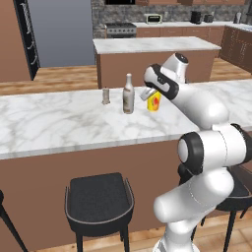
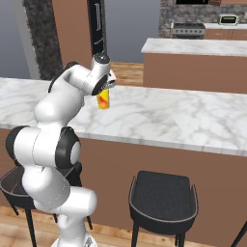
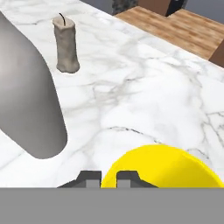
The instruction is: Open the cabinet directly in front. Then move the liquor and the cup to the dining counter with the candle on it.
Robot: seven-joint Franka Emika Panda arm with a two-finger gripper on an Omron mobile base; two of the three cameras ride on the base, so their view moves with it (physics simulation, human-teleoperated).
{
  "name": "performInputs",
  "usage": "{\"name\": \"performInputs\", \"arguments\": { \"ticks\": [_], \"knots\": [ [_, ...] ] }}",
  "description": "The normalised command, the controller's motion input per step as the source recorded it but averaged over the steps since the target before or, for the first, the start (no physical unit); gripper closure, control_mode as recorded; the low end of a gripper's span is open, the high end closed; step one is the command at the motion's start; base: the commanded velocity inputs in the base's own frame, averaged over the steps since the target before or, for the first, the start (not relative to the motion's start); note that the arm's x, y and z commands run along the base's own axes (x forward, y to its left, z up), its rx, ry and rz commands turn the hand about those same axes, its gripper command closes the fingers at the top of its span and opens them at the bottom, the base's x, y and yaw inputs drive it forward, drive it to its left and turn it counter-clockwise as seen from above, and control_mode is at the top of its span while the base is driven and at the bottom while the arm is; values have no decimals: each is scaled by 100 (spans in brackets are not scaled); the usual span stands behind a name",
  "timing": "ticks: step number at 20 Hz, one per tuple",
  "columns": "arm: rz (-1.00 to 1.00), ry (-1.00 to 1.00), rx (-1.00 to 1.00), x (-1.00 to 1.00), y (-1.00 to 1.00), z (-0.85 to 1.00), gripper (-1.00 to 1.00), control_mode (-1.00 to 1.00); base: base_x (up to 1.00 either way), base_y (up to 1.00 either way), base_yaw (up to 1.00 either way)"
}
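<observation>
From my seat the gripper (image 3: 103, 177) is the nearest thing: in the hand view its two dark tips sit close together astride the near rim of the yellow cup (image 3: 164, 168), so I read the claw as nipped on that rim, though whether it has begun to let go I cannot tell. In the left base view the cup stands on, or just above, the dining counter (image 1: 59, 125) under the hand, red-orange mark facing me; I cannot see its foot. Just beside it stands the liquor (image 1: 128, 94), upright, and a little further along the marble the candle (image 1: 105, 95), short, with a dark wick.

My judgement: this is the last step, placing the cup, with the bottle already delivered. The next move calls for the jaws to part fully and the hand to lift straight up, clear of the rim, without swinging toward the bottle, which stands near enough to be knocked.

Beyond are the smaller island (image 1: 157, 45) and the far kitchen units. No brand or writing is readable; the bottle's pale label is blank at this size
</observation>
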Motion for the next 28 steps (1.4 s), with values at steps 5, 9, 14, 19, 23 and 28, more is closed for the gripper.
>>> {"name": "performInputs", "arguments": {
  "ticks": [5, 9, 14, 19, 23, 28],
  "knots": [
    [0, 0, 0, 22, 0, -11, -100, -100, 0, 0, 0],
    [0, 0, 0, 11, 0, -7, -100, -100, 0, 0, 0],
    [0, 0, 0, 0, 0, 0, -100, -100, 0, 0, 0],
    [0, 0, 0, 0, 0, 0, -100, -100, 0, 0, 0],
    [0, 0, 0, -2, 0, 2, -100, -100, 0, 0, 0],
    [0, 0, 0, 0, 0, 17, -100, -100, 0, 0, 0]
  ]
}}
